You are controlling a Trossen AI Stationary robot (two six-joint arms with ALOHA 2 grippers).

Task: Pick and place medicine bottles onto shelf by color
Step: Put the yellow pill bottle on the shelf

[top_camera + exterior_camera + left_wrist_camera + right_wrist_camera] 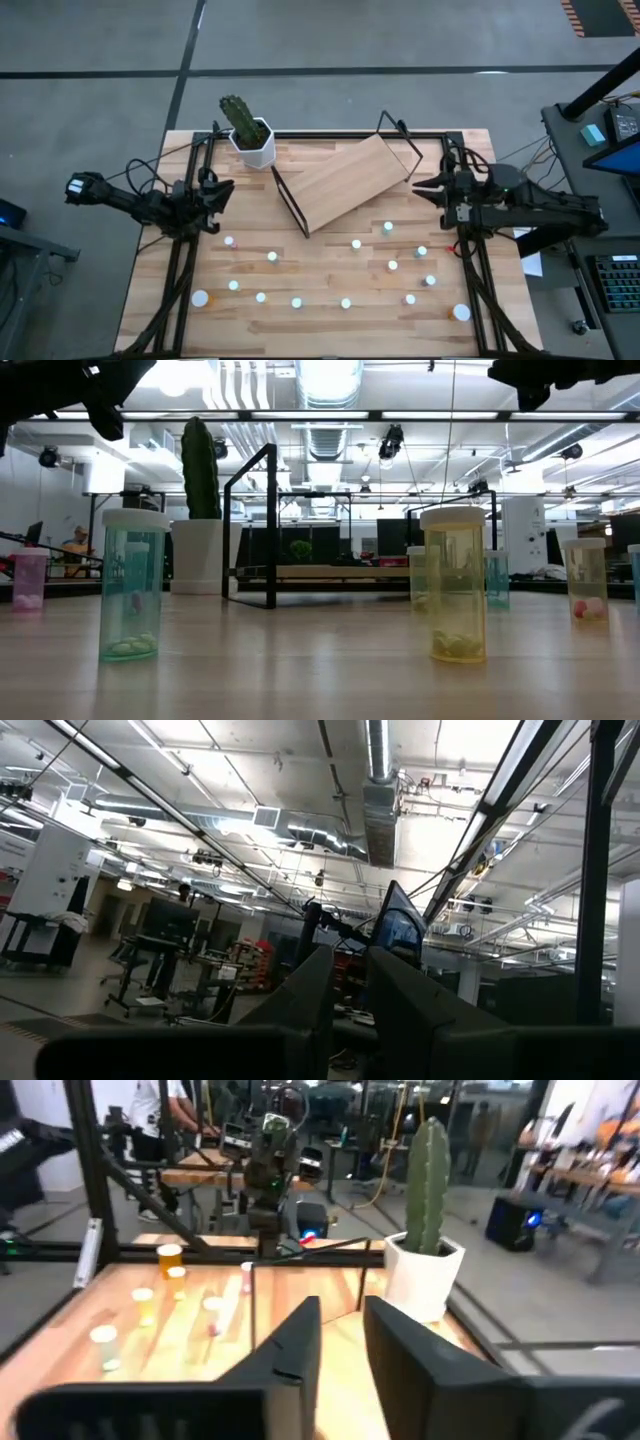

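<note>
Several small capped medicine bottles (296,302) stand upright on their bases across the near half of the plank table; the low view shows a green one (133,585) and a yellow one (458,585) close by. The light-wood shelf (345,180) sits tilted on its black wire frame at the far middle. My left gripper (222,188) hovers at the left, short of the shelf, a narrow gap between its fingers (348,990). My right gripper (425,187) hovers at the right of the shelf, also with a narrow gap (342,1350). Both are empty.
A white pot with a green cactus (252,140) stands at the far left of the shelf, and shows in the low view (200,550). Black arm-mount rails (180,270) run along both table sides. A person (160,1120) stands in the room beyond.
</note>
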